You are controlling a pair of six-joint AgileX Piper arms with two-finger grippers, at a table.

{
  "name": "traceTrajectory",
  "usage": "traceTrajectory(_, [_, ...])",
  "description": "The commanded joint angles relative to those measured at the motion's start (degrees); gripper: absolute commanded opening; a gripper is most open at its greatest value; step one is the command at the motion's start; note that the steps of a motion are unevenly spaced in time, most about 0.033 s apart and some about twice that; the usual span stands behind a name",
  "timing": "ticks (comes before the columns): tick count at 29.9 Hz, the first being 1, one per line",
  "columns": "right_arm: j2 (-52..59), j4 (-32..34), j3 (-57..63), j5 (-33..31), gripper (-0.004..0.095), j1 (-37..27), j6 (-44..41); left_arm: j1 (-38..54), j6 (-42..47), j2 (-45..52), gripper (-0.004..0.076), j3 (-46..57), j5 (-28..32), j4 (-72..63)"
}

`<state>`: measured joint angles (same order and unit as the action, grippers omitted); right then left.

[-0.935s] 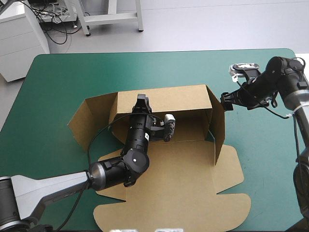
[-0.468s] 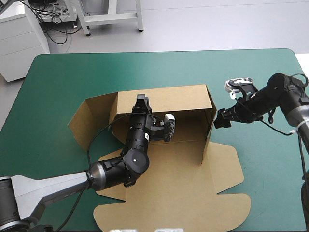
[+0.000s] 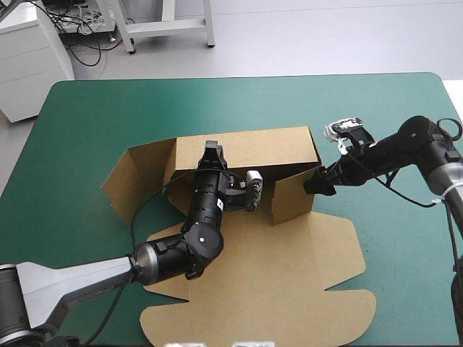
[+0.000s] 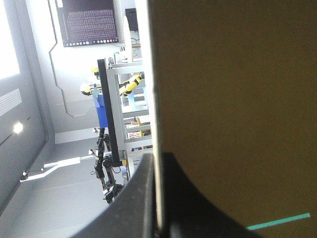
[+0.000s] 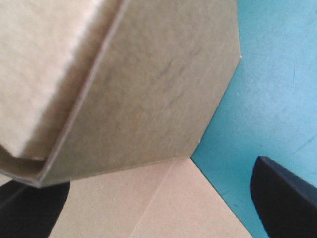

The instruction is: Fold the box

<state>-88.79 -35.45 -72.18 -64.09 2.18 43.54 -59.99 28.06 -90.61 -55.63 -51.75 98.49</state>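
Note:
The brown box [image 3: 289, 246] lies on the teal-green cover with its back wall [image 3: 268, 144] raised. My left gripper [image 3: 212, 150] is shut on that wall's top edge. In the left wrist view the board [image 4: 233, 99] runs between the nearly closed left gripper [image 4: 156, 161]. The right side wall [image 3: 293, 194] is swung partway inward, still upright. My right gripper [image 3: 316, 182] presses against its outer face. The right wrist view shows that wall [image 5: 158, 89] just ahead of the open right gripper [image 5: 158, 198], whose fingers [image 5: 282, 198] stand apart. The left side flap [image 3: 134, 181] stays splayed outward.
The box's lid panel [image 3: 253, 311] lies flat toward the table's near edge. My left arm [image 3: 173, 256] lies over the box's base. Bare teal-green cover [image 3: 108, 116] stretches beyond the back wall and to the right of the box.
My right gripper has moved left and pushed the right side wall inward, from standing along the box's right side to standing angled partway inward. The left gripper has kept its hold.

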Motion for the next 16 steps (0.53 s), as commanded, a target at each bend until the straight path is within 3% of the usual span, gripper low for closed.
traceTrajectory(1, [2.71,-4.45,-1.24,1.56,0.0897,0.01,2.49,-0.25,0.36,1.75,-0.0032,-1.38,-1.02,4.14])
traceTrajectory(5, [2.71,-4.02,0.25,4.77,0.0897,2.56,2.49,-0.25,0.36,1.75,-0.0032,-1.38,-1.02,4.14])
traceTrajectory(13, [4.61,-3.22,9.29,24.89,0.0896,9.61,2.38,-0.25,0.36,1.75,-0.0032,-1.38,-0.97,4.14])
traceTrajectory(16, [5.56,-3.61,11.23,28.58,0.0896,10.07,2.12,-0.25,0.36,1.75,-0.0032,-1.38,-0.97,4.14])
